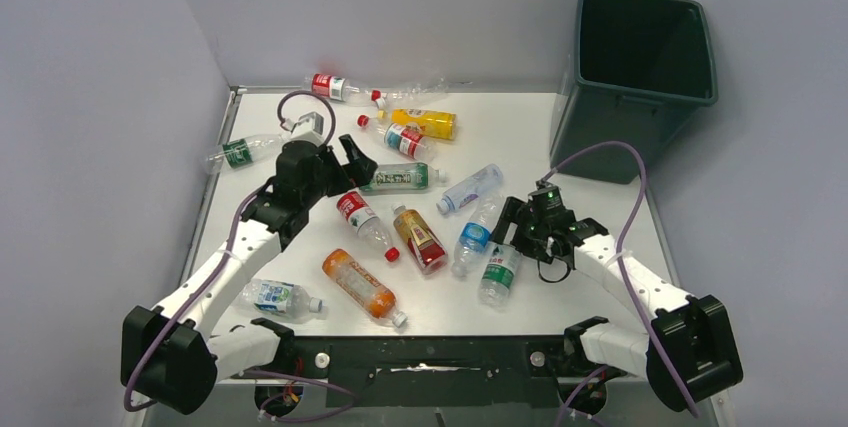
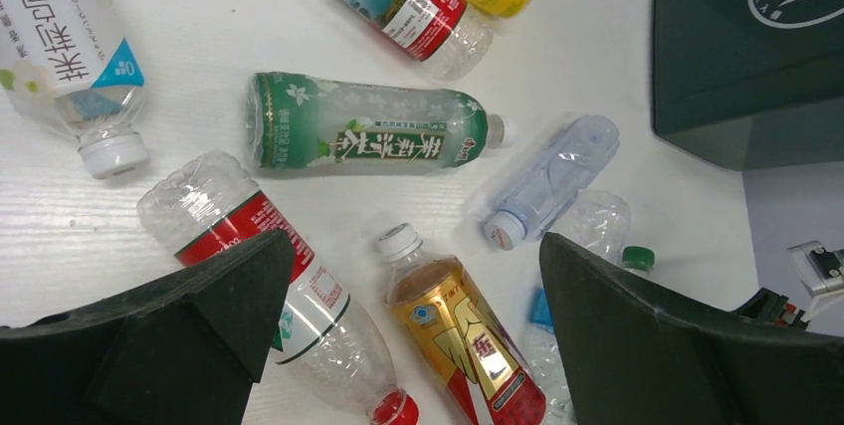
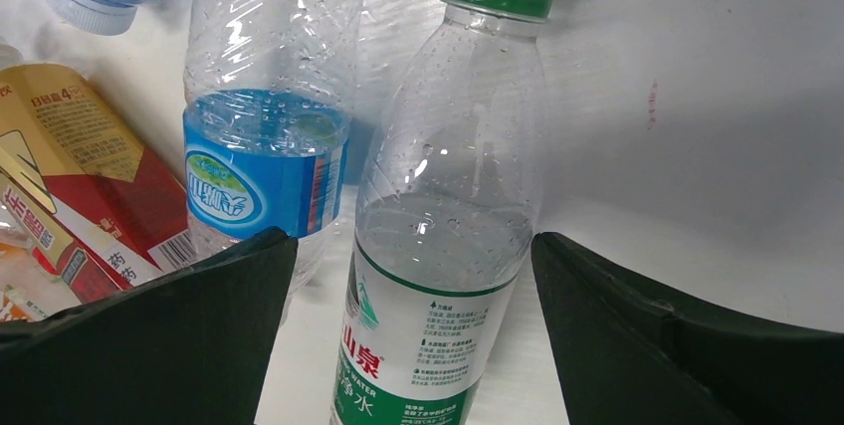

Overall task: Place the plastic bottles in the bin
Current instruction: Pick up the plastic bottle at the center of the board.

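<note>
**On the table (image 1: 500,137): every bottle out, both grippers empty**

At the left side, the left gripper (image 2: 413,256) hangs over the middle of the scatter, jaws spread fully, holding and touching nothing. Below it lie a red-label bottle (image 2: 249,246) and a gold-and-red tea bottle (image 2: 463,345). A green-label tea bottle (image 2: 368,134) lies crosswise just beyond them.

Toward the right, the right gripper (image 3: 410,241) is low over a green-capped water bottle (image 3: 448,246). Its jaws are wide and unclenched, one finger on each side of the barrel, and both look clear of the plastic. Nothing is gripped. A blue-label water bottle (image 3: 264,161) lies just beside that barrel on the left-finger side.

Far right, the bin (image 1: 600,132) stands at the table's back corner, well apart from all the plastic bottles. No bottle shows inside it.

Judgement: the step in hand is the right arm's pick of the green-capped bottle.
- Drop the left finger into the narrow gap between the two barrels, or it will ride onto the blue-label bottle.
- Close across the labelled part of the barrel. The thin wall will likely dent, so close gently.
- Lift high enough to clear the flared rim before letting go.
</note>
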